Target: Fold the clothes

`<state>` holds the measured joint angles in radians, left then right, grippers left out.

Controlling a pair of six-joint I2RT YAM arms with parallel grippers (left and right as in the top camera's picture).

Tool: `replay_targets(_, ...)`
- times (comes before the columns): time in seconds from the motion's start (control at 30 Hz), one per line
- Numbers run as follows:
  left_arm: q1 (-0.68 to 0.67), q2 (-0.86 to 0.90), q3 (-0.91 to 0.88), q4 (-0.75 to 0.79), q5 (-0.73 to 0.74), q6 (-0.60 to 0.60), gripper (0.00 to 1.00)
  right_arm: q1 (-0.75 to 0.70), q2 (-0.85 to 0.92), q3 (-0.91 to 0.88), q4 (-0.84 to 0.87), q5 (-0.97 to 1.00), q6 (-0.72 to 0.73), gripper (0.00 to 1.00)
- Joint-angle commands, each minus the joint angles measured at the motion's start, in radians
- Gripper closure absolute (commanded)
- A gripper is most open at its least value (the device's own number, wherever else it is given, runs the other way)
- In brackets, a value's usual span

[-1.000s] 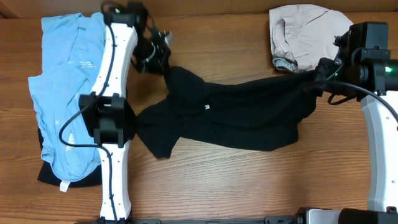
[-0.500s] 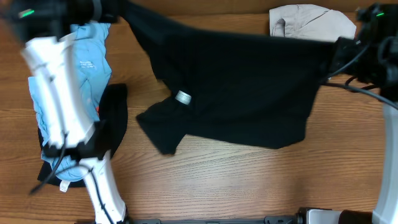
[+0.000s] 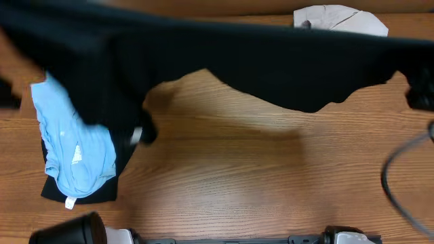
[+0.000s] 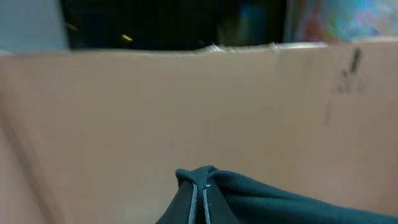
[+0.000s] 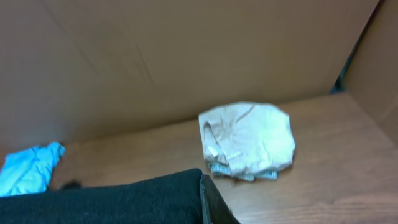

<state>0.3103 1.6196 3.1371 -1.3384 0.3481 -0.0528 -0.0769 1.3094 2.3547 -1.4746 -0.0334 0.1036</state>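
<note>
Change: the black shirt (image 3: 258, 68), crumpled on the table (image 3: 271, 183) a second ago, is now raised and stretched between both grippers.
Left gripper (image 4: 198, 202): clamped tight on a pinched fold, with cloth trailing to its right.
Right gripper (image 5: 208, 202): closed on the opposite edge, with the beige bundle (image 5: 249, 140) ahead of it.
Meaning: the shirt is judged ready to be laid flat for folding.

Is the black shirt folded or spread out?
Spread, not folded: the black shirt hangs stretched across the overhead view, its edge pinched in the left tool.
</note>
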Motion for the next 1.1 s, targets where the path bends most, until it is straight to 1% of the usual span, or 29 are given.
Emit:
replay_targets(0.0, 0.023, -0.005, 0.003, 0.0, -0.232, 0.022, 0.96, -0.01, -0.066, 0.044, -0.01, 0.085, -0.004, 0.96)
replay_targets(0.13, 0.023, -0.015, 0.002, -0.008, -0.259, 0.031, 0.96, -0.01, -0.124, 0.044, -0.009, 0.088, -0.007, 0.96)
replay_targets(0.3, 0.023, 0.029, -0.04, -0.009, -0.236, 0.031, 0.96, -0.01, -0.106, 0.032, -0.009, 0.087, -0.03, 0.96)
replay_targets(0.47, 0.023, 0.125, -0.103, -0.009, -0.175, 0.031, 0.96, -0.01, 0.002, 0.027, -0.005, 0.073, -0.039, 0.96)
replay_targets(0.6, 0.023, 0.212, -0.141, 0.005, -0.119, 0.031, 0.96, -0.01, 0.127, 0.027, 0.032, 0.026, -0.083, 0.96)
replay_targets(0.73, 0.023, 0.32, -0.156, 0.079, -0.063, 0.027, 0.96, -0.01, 0.288, 0.027, 0.167, 0.004, -0.112, 0.96)
replay_targets(0.87, 0.023, 0.415, -0.156, 0.235, -0.002, -0.013, 0.96, -0.01, 0.44, 0.027, 0.385, 0.005, -0.112, 0.96)
replay_targets(0.93, 0.022, 0.445, -0.156, 0.322, 0.009, -0.036, 0.96, -0.01, 0.485, 0.027, 0.499, 0.005, -0.111, 0.96)
replay_targets(1.07, 0.021, 0.464, -0.156, 0.497, 0.019, -0.068, 0.96, -0.011, 0.497, 0.029, 0.66, 0.006, -0.111, 0.96)
